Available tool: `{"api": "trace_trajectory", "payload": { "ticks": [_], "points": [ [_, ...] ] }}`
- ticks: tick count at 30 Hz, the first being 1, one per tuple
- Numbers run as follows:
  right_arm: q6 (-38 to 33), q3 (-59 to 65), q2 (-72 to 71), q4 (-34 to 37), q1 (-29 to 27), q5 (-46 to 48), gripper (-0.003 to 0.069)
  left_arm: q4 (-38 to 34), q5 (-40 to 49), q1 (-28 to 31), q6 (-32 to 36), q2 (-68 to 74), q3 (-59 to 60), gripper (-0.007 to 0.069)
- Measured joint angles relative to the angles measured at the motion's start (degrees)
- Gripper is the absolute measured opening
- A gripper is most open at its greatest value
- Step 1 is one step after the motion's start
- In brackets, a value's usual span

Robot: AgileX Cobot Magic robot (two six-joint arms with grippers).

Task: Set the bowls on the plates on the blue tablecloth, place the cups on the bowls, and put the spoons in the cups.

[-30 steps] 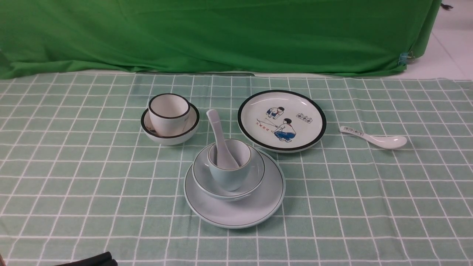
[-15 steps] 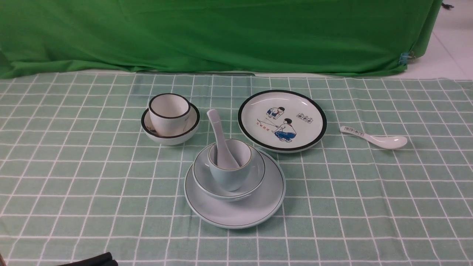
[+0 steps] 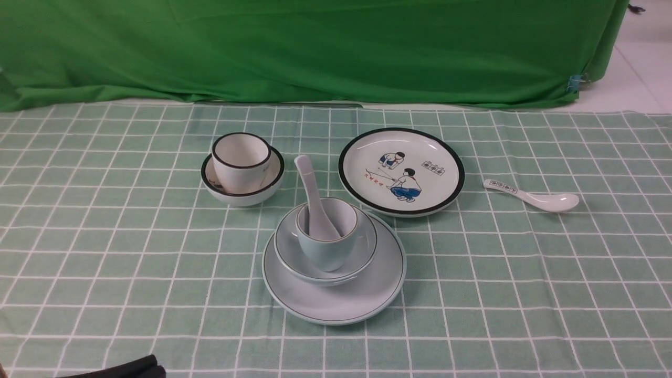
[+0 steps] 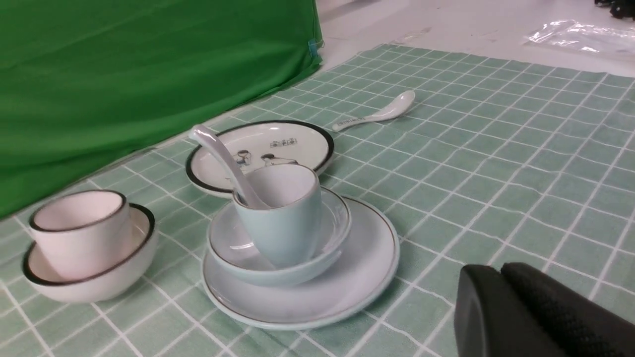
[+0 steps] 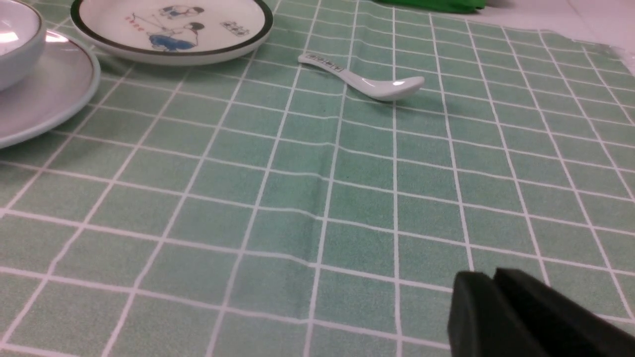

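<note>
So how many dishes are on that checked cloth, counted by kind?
Plates: 2, the pale blue plate and the cartoon plate
Bowls: 2, the pale blue bowl and the black-rimmed bowl
Cups: 2, the pale blue cup and the black-rimmed cup
Spoons: 2, the plain spoon and the printed spoon
Total: 8
</note>
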Motion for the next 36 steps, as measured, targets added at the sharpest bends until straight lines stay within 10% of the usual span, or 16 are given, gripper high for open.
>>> {"api": "trace_trajectory", "payload": {
  "ticks": [13, 36],
  "points": [
    [0.0, 0.0, 0.0, 0.0, 0.0, 0.0, 0.0088, -3.79, -4.35, 39.86, -5.2, -9.99, 8.34, 0.0013],
    [0.05, 0.0, 0.0, 0.0, 0.0, 0.0, 0.0113, -4.38, 6.75, 43.33, -8.74, -10.01, 8.79, 0.0013]
  ]
}}
